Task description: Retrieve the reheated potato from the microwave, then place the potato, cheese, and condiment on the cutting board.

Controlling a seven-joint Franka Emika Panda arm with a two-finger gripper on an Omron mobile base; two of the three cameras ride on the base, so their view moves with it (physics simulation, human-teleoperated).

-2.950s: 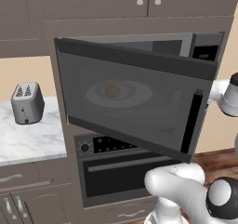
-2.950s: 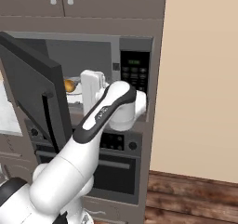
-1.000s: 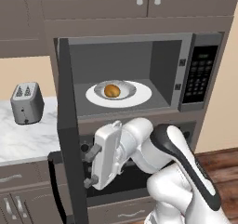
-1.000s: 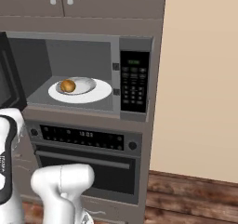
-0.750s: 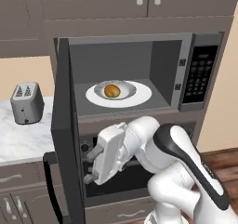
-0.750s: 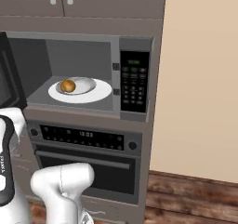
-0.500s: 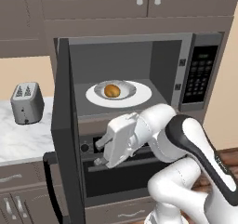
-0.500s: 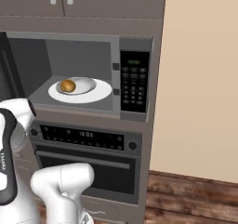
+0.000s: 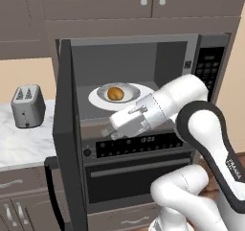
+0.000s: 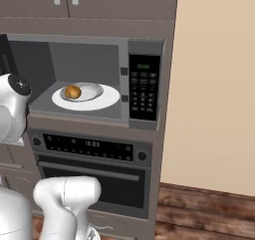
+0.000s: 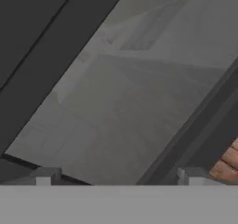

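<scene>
A home kitchen, apparently. A built-in microwave (image 9: pixel 143 81) sits above an oven (image 10: pixel 92 169). Cabinets (image 9: pixel 95 5) and a toaster (image 9: pixel 27 106) on marble counter (image 9: pixel 24 141).

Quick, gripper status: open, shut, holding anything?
Gripper: open and empty, fingertips apart with nothing between them. The potato sits on its plate in the microwave.

Potato (image 9: pixel 115 93) on plate (image 9: pixel 98 99) inside microwave (image 10: pixel 145 50), above oven (image 10: pixel 89 179).
</scene>
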